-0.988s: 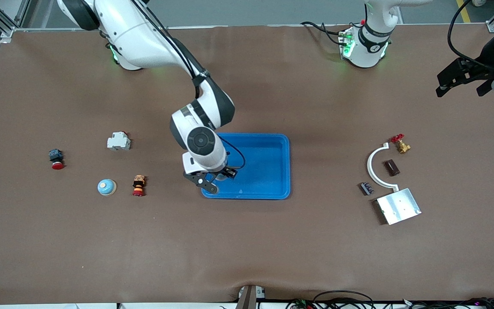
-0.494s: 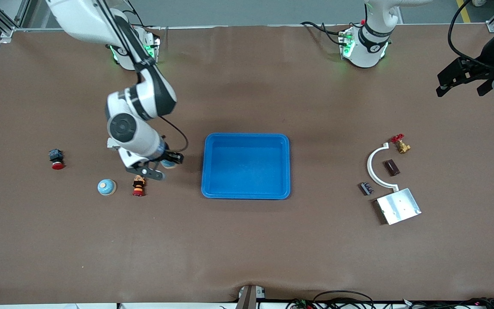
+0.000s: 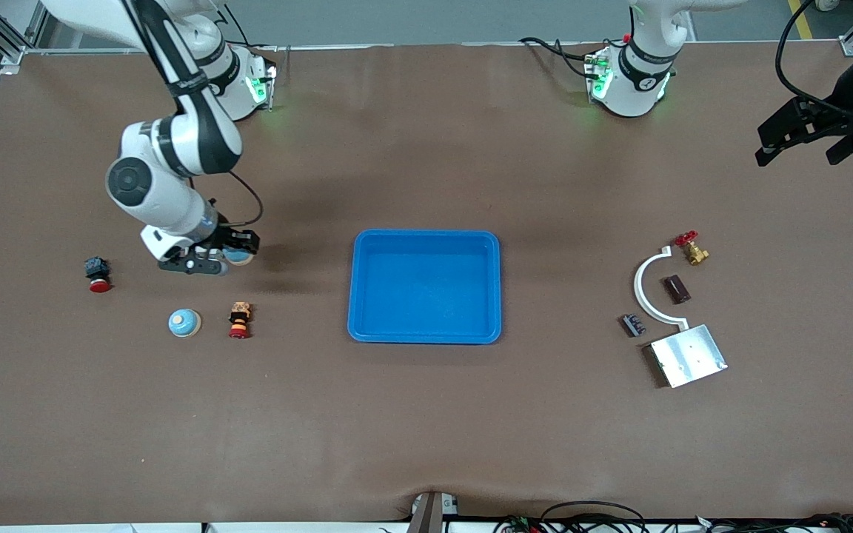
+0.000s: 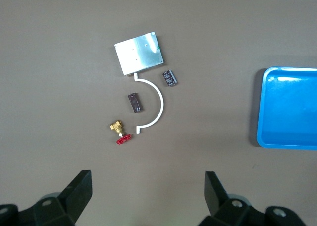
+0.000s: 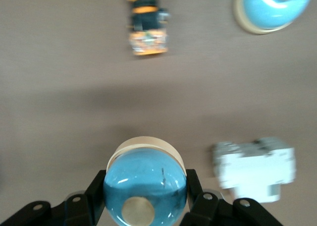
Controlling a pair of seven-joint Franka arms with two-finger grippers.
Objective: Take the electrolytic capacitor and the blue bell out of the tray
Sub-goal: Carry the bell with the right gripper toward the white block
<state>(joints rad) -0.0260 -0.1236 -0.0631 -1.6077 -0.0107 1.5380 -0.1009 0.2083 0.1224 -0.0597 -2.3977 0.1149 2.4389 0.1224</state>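
Since a second ago the right gripper [image 3: 221,254] has swung off the blue tray [image 3: 499,289] and now hangs at the tray's nine o'clock, clenched on a blue bell [image 3: 238,256]. The waiting left gripper [image 3: 801,142] hovers at two o'clock, and the capacitor [image 3: 632,325] lies at three o'clock. The left wrist view adds that the left gripper's fingers [image 4: 79,189] are spread wide with nothing between them, and that the capacitor [image 4: 169,78] lies just beside a white arc [image 4: 157,94]. The right wrist view shows the bell [image 5: 145,184] gripped over the table beside a white block [image 5: 255,169], which the arm hides in the front view.

brown table mat [image 3: 426,429] (metal frame at edges)
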